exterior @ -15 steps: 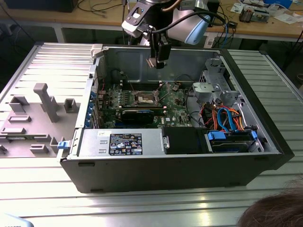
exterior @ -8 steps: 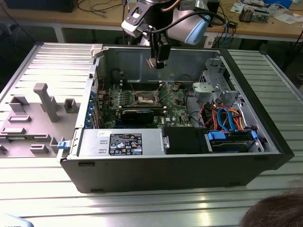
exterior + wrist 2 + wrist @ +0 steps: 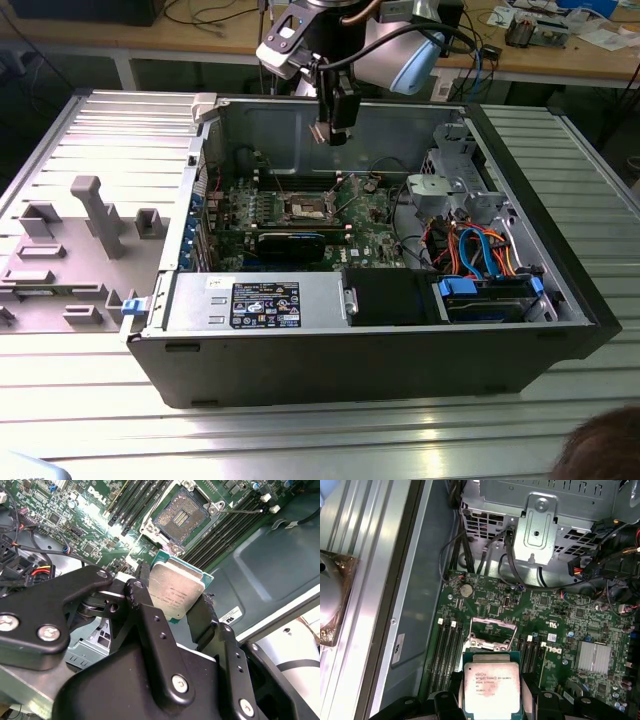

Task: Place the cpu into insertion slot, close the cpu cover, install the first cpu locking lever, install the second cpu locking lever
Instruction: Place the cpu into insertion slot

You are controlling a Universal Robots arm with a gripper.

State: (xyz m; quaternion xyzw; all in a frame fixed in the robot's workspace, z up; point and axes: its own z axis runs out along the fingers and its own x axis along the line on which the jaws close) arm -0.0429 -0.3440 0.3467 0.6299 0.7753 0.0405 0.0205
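— One gripper (image 3: pixel 330 128), one chip: what does it hold now?
— It is closed on the cpu (image 3: pixel 176 591). The two black fingers (image 3: pixel 150 615) press on two opposite edges of the chip. I judge this is done so that the silvery face and the underside are touched by nothing.
— Where is the chip in the scene?
— It hangs in the air over the open computer case (image 3: pixel 400 345), towards its far side. It is well apart from the green motherboard (image 3: pixel 560 615) below and touches only the fingers.
— And the insertion slot (image 3: pixel 181 514)?
— It is on the board, about in the middle, lower than the chip and near its line. In the second wrist view its dark field of contacts is bare inside the silver rim, so nothing is seated there yet.
— Is the cpu cover (image 3: pixel 490 626) closed?
— No. In the first wrist view a thin silver frame shows just beyond the chip, and I take it for the cover, swung open. The chip hides part of the socket there, so I am not fully sure.
— Why is the chip held flat?
— As far as I can judge, its face is turned like the flat square socket. Long black memory slots (image 3: pixel 447 650) lie on both sides, so the aim has little room.
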